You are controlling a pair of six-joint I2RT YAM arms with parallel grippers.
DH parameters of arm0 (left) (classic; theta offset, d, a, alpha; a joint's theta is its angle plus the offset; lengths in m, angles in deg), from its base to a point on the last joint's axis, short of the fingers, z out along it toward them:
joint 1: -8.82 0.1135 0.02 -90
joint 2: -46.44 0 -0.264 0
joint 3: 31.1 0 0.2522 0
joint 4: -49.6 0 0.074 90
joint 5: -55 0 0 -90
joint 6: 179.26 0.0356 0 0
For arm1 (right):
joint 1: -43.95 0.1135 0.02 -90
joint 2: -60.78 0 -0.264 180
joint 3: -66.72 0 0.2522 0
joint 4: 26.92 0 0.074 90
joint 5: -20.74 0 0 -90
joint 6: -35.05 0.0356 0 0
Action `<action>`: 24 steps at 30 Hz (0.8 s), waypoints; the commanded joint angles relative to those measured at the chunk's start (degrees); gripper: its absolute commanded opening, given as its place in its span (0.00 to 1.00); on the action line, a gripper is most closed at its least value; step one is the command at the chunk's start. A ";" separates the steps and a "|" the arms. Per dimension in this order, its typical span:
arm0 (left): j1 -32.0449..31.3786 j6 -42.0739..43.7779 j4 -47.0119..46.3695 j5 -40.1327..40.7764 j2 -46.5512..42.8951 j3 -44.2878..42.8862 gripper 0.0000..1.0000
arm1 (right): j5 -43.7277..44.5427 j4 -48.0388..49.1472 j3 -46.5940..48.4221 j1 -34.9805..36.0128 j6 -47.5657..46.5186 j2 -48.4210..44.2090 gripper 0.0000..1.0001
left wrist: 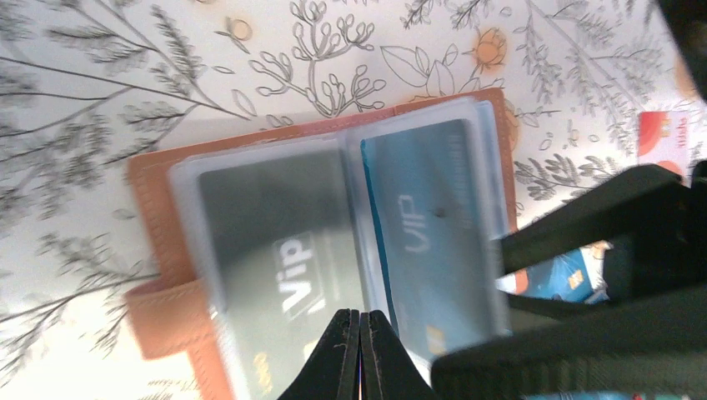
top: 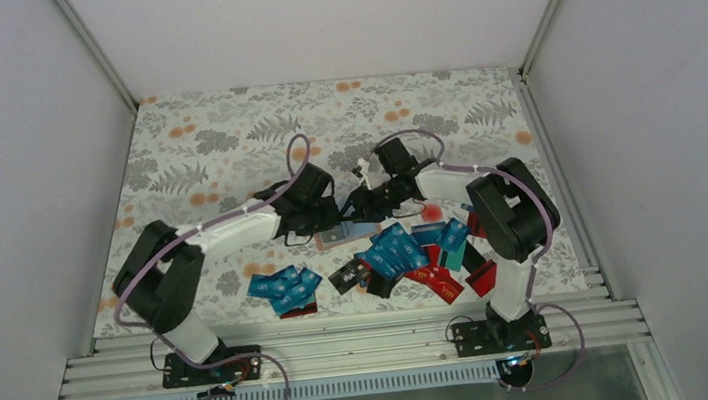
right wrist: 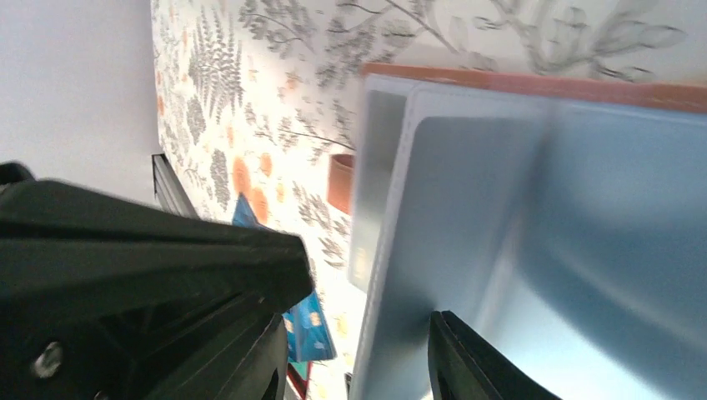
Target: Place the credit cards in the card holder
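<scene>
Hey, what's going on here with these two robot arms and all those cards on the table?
Both arms are working over the open holder. The left gripper is shut and moving above the clear sleeves, which already hold a grey VIP card and a blue VIP card. The right gripper has its fingers apart around a sleeve's edge. Many loose cards lie piled nearby.
</scene>
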 commanded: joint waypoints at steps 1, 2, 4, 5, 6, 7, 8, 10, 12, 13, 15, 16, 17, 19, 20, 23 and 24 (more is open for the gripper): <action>0.29 -1.76 4.66 4.66 -7.62 3.77 0.02 | 1.42 -0.54 4.02 3.56 1.83 0.09 0.44; 0.48 -2.00 5.42 5.29 -9.43 4.71 0.02 | 1.67 -0.41 4.62 4.38 2.34 0.84 0.45; 0.62 -2.54 7.03 6.45 -13.36 6.92 0.03 | 2.20 -0.13 5.71 6.07 3.04 2.33 0.45; 0.69 -2.72 7.61 6.93 -15.07 7.97 0.03 | 2.38 0.07 6.20 6.96 3.31 3.39 0.45; 0.72 -2.85 8.17 7.53 -16.72 9.54 0.03 | 2.42 0.24 6.72 7.91 3.62 4.44 0.45; 0.67 -2.87 8.18 7.68 -18.19 10.80 0.03 | 2.39 0.38 7.21 8.65 3.81 5.43 0.45; 0.64 -2.75 7.85 7.58 -19.74 12.03 0.03 | 2.33 0.43 7.67 9.05 3.92 6.19 0.44; 0.62 -1.97 6.44 6.61 -22.71 14.63 0.03 | 2.51 0.63 8.07 9.62 3.98 6.48 0.45; 0.41 -0.46 4.40 4.79 -24.94 16.44 0.04 | 3.14 -0.35 8.43 9.62 3.47 5.71 0.45; 0.10 0.18 3.73 4.15 -25.56 16.78 0.05 | 3.87 -1.26 8.54 9.61 2.92 4.76 0.45; -1.23 1.30 2.78 3.60 -26.03 16.69 0.07 | 6.22 -3.10 7.68 9.46 2.26 1.88 0.46; -2.26 1.86 2.26 3.54 -25.85 16.30 0.08 | 7.06 -3.69 7.00 9.32 2.10 -0.41 0.46; -3.34 2.32 1.73 3.56 -25.45 15.75 0.10 | 7.85 -4.30 5.94 9.08 2.11 -2.16 0.47; -5.68 3.34 0.43 3.44 -23.35 14.41 0.14 | 10.55 -5.63 3.15 8.51 2.48 -6.19 0.48; -6.68 3.64 -0.18 3.15 -22.11 13.54 0.14 | 12.46 -6.64 1.54 8.16 2.80 -8.53 0.48; -9.86 3.97 -2.78 1.37 -18.16 10.92 0.18 | 19.20 -9.14 -5.48 5.17 3.33 -16.75 0.49; -10.87 3.58 -4.36 -0.03 -17.06 10.46 0.21 | 20.84 -9.88 -8.21 3.72 3.50 -19.41 0.49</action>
